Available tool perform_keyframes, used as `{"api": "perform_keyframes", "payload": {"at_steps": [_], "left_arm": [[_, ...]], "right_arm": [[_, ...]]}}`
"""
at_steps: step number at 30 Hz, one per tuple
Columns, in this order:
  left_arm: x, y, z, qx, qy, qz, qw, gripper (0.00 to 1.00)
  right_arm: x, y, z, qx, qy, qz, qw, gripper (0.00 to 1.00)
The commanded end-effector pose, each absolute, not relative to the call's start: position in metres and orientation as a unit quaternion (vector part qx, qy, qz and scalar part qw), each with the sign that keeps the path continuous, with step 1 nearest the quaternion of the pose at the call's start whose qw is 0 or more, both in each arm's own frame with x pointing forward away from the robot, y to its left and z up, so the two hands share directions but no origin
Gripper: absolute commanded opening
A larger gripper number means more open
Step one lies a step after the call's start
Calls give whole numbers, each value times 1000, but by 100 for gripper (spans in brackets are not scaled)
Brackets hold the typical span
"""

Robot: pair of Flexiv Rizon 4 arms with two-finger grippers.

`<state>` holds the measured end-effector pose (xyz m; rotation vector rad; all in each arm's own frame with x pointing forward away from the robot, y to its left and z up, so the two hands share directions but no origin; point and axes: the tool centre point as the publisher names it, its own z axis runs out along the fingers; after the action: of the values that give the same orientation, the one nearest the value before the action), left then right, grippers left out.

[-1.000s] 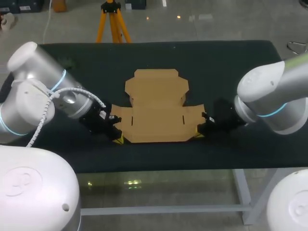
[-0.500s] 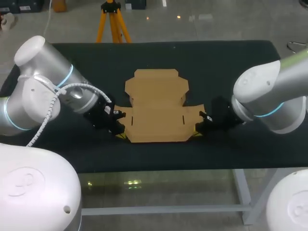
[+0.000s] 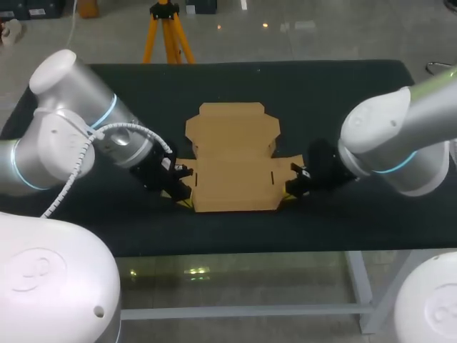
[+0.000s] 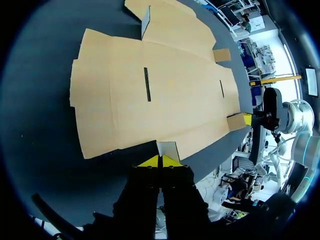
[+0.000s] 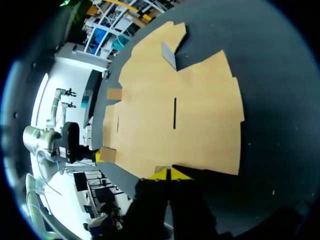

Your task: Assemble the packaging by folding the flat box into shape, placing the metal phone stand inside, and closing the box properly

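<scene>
Yellow fingertips of my left gripper (image 4: 160, 161) are pressed together, with nothing I can see between them, low over the dark table (image 4: 40, 150). Just ahead of those tips, a small cardboard corner tab (image 4: 168, 149) stands a little raised at the near edge of the flat brown cardboard box (image 4: 165, 90). Whether the tips touch the tab I cannot tell. I judge they are set low and narrow here to slip under that corner and lever the side panel up.

My right gripper (image 5: 169, 174) mirrors this at the opposite near corner. Its tips are likewise closed on nothing, and a small grey-looking tab (image 5: 161, 169) sits just ahead of them. Working both ends at once should keep the sheet from skidding sideways.

Farther ahead of each gripper lies a broad panel, flat on the table, cut by a thin dark slot (image 4: 147, 84). Beyond that, the lid section (image 3: 232, 128) stretches away from both grippers, with a small upright flap (image 4: 145, 21) at its side.

Folding looks barely begun: no wall stands yet. The metal phone stand shows in none of my views. A tab may bend instead of folding up, so the push calls for a slow, even sweep from both sides.
</scene>
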<state>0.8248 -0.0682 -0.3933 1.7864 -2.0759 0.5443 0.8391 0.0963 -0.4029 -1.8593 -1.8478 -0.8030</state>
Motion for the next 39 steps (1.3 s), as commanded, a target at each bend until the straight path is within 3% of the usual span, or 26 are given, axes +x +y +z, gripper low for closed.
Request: {"api": "perform_keyframes", "payload": {"at_steps": [1, 39], "left_arm": [[822, -79, -390, 630, -737, 182, 164, 0], [817, -107, -400, 633, -743, 182, 122, 0]], "right_arm": [[839, 104, -399, -668, -664, -279, 187, 0], [825, 125, -409, -677, -686, -231, 138, 0]]}}
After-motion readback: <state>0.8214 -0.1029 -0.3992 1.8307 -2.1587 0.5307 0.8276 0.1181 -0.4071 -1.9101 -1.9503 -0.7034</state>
